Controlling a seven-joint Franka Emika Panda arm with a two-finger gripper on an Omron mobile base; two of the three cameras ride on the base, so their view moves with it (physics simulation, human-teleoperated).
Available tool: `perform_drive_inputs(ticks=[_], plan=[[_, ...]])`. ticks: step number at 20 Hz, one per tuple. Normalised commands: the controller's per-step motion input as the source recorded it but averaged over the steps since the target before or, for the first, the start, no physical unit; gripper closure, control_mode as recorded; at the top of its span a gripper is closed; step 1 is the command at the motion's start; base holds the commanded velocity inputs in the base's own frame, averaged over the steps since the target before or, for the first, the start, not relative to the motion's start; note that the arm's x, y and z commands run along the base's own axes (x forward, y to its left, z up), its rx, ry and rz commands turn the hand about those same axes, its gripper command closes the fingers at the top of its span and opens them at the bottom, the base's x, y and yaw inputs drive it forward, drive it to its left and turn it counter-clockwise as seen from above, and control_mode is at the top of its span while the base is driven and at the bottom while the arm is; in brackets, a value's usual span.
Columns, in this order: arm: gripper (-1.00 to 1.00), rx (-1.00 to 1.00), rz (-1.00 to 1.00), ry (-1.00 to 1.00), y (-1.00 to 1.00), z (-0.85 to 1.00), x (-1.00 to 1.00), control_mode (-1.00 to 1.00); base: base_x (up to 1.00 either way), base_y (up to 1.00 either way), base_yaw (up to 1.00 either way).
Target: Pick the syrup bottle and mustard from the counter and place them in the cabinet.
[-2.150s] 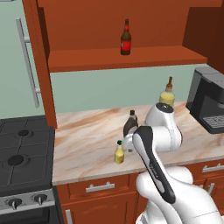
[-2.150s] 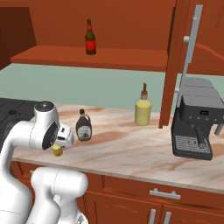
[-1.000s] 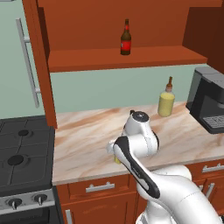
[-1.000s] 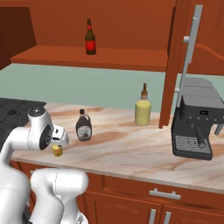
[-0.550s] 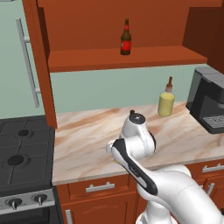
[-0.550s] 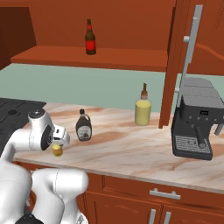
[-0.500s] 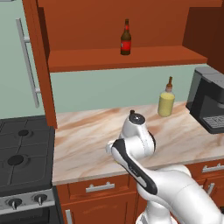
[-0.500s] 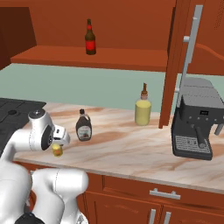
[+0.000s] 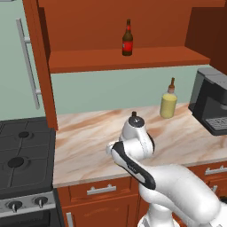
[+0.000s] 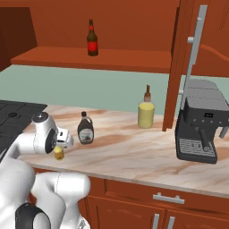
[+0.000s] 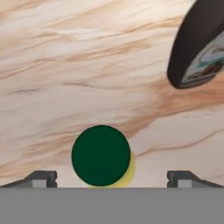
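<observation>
The mustard [image 10: 58, 153], a small yellow bottle with a green cap, stands near the counter's [image 10: 134, 154] front edge. My gripper [image 10: 60, 146] hangs just above it, pointing down. In the hand view the green cap of the mustard [image 11: 100, 155] lies between the wide-open fingertips of my gripper [image 11: 111, 179], a little left of centre, and neither tip touches it. The syrup bottle [image 10: 85, 129] stands upright just behind and to the right, and the syrup bottle [image 11: 199, 48] also shows at the hand view's upper right. The cabinet [image 10: 89, 60] is open above the counter.
A slim brown bottle with a red label [image 10: 92, 38] stands on the cabinet shelf. A dull-yellow bottle [image 10: 146, 109] sits at the back of the counter, a coffee machine [image 10: 201, 129] to the right, a stove [image 9: 22, 155] to the left. The cabinet door [image 10: 190, 58] hangs open.
The arm has folded down and leftward, bringing the hand low over the mustard. In the last half second it has barely moved. The jaws stay open and both bottles stand where they were.
</observation>
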Motion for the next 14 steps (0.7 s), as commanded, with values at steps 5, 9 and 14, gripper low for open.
perform_drive_inputs(ticks=[5, 9, 14], plan=[[-1.00, 0.00, 0.00, -0.01, 0.07, -0.14, 0.29, -1.00, 0.00, 0.00, 0.00], [-1.00, 0.00, 0.00, -0.01, 0.07, -0.18, 0.27, -1.00, 0.00, 0.00, 0.00], [1.00, -0.01, 0.00, 0.00, 0.04, -0.10, 0.11, -1.00, 0.00, 0.00, 0.00]])
